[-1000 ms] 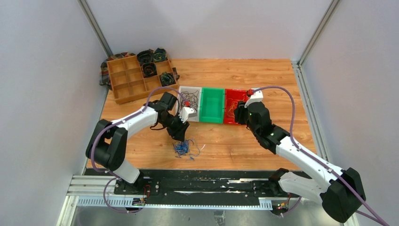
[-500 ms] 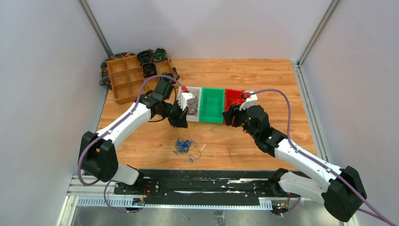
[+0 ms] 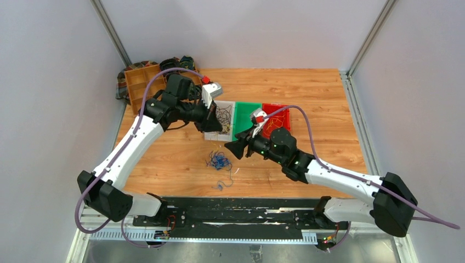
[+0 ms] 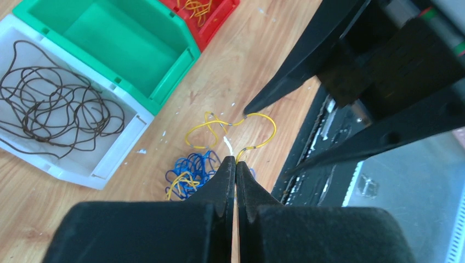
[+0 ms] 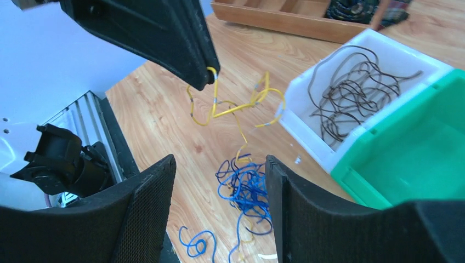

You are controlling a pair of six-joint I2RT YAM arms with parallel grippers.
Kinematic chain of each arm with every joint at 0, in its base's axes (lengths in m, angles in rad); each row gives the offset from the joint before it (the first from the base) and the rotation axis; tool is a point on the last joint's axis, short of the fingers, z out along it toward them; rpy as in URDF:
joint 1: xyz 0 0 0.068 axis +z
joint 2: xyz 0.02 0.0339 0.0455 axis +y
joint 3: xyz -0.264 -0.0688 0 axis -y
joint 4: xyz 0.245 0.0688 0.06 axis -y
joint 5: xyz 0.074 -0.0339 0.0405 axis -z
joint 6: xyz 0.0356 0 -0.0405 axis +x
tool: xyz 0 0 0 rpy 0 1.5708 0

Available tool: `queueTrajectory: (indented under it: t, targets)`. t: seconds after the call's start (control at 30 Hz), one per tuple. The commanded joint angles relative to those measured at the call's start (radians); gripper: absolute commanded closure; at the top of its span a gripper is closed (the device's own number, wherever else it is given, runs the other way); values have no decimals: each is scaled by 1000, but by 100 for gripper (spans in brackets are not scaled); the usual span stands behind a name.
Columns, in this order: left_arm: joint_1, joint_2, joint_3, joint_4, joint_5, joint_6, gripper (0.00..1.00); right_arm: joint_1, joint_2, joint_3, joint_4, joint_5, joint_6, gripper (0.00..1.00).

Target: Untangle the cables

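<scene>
My left gripper (image 3: 210, 126) is shut on one end of a yellow cable (image 4: 257, 118) and holds it up in the air near the white bin; the grip shows in the left wrist view (image 4: 236, 160) and from the right wrist (image 5: 204, 76). The yellow cable (image 5: 236, 107) trails down to a blue tangle (image 3: 218, 161) on the table, which still has some yellow strands in it (image 4: 192, 170). My right gripper (image 3: 230, 150) is open and empty, hovering over the blue tangle (image 5: 247, 186). A loose blue piece (image 5: 197, 241) lies nearer the front.
A white bin (image 4: 118, 145) holds dark brown cables. Beside it stand a green bin (image 3: 247, 118) and a red bin (image 3: 277, 115) with yellow cables. A wooden divided tray (image 3: 137, 82) with dark coils is at the back left. The two grippers are close together.
My left gripper rose from the tangle and moved back toward the white bin, drawing the yellow cable up. My right arm swung left from the red bin to above the blue tangle.
</scene>
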Motion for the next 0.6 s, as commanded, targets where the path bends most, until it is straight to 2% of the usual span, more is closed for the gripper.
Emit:
queueTrajectory:
  t: [0.0, 0.4, 0.57]
  targets:
    - [-4, -29, 74, -35, 74, -74, 99, 45, 59, 62, 115, -27, -52, 39]
    - [-4, -42, 214, -52, 139, -143, 99, 52, 213, 109, 316, -2, -70, 39]
    - [-5, -49, 261, -53, 194, -185, 99, 50, 286, 127, 390, 69, -74, 40]
